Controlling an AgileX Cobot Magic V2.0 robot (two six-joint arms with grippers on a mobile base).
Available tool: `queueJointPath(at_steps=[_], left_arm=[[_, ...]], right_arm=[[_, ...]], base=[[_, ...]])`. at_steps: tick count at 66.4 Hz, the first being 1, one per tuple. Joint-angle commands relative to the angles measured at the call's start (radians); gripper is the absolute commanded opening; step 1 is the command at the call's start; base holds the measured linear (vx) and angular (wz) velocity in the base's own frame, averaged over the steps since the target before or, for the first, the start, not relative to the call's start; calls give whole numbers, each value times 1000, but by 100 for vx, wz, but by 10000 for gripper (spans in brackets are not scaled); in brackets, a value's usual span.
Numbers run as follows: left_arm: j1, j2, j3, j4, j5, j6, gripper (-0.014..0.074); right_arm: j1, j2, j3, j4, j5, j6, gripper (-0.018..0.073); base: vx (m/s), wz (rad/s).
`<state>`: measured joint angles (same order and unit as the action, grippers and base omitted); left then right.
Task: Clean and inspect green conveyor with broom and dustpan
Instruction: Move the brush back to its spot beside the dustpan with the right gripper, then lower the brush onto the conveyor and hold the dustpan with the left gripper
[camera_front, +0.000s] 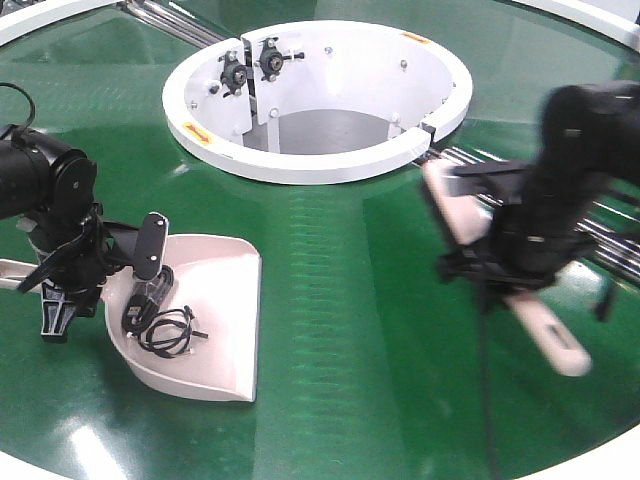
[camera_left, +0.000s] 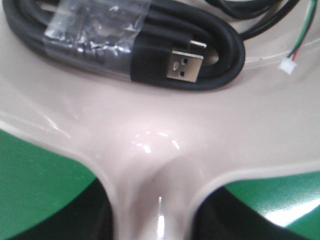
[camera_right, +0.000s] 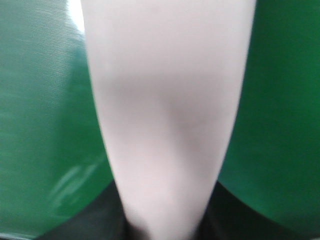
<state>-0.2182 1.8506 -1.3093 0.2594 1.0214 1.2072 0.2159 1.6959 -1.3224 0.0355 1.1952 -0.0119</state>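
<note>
The green conveyor (camera_front: 330, 290) fills the front view. The beige-pink dustpan (camera_front: 215, 300) lies on it at the left, holding a coiled black USB cable (camera_front: 150, 290) and loose black wires (camera_front: 172, 330). My left gripper (camera_front: 60, 290) is shut on the dustpan's handle; the left wrist view shows the dustpan's neck (camera_left: 160, 165) and the cable (camera_left: 165, 55) close up. My right gripper (camera_front: 505, 255), blurred, is shut on the broom (camera_front: 545, 335), held above the belt at the right. The broom runs down the middle of the right wrist view. Its bristles are hidden.
A white circular hub ring (camera_front: 315, 150) with a deep opening stands at the middle back. Silver rollers (camera_front: 610, 225) run behind the right arm. The conveyor's white outer rim (camera_front: 600, 455) shows at the front right corner.
</note>
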Motion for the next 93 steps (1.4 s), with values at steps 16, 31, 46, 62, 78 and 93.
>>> queueJointPath(at_steps=[16,31,46,62,78,93], left_arm=[[-4,-45,-28,5,-10,-11,-6],[-4,-45,-28,5,-10,-11,-6],[-4,-45,-28,5,-10,-11,-6],[-4,-45,-28,5,-10,-11,-6],[-4,-45,-28,5,-18,-11,-6],[-4,-44,-28,5,-58,-11,-6]], right_arm=[[-95,-69,20,-11,-53,-92,-1],[-95,-69,20,13,-63,-92,-1],[-95,-69,20,21,-43,-94,-1],[-95,-69,20,24,-19,-94,-1],[-95,-69,20,24,-19,-94,-1],[-95,-69,20,24,-10,-94,-1]], base=[[0,0],[0,0],[0,0],[0,0],[0,0],[0,0]])
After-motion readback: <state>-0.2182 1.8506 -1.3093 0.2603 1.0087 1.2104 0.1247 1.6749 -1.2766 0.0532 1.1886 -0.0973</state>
